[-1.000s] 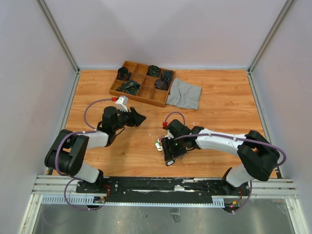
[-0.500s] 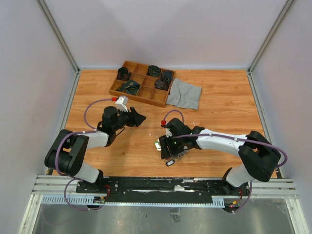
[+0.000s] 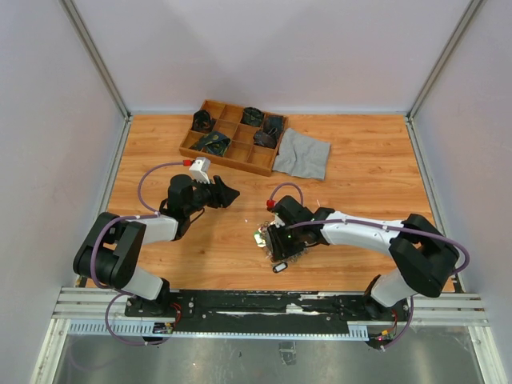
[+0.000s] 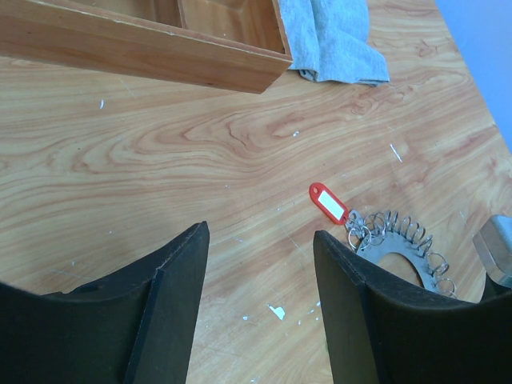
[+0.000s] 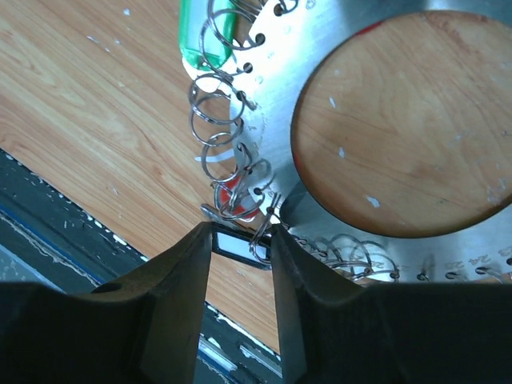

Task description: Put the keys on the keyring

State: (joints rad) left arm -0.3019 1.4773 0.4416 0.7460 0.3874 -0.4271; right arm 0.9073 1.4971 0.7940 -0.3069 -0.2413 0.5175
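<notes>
Closing near a small black-rimmed white plastic key tag [image 5: 240, 246], your right claw [image 5: 240, 230] sits narrow just beside the flat silver metal keyring [image 5: 272, 104] on the wooden tabletop [image 5: 96, 120]. The tag looks light and slippery, so grip its ends. Your left claw [image 4: 260, 232] hangs wide.

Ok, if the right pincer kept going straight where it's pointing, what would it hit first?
The small black-framed key tag, lying between the tips of the right pincer, beside the keyring; contact is unclear.
</notes>
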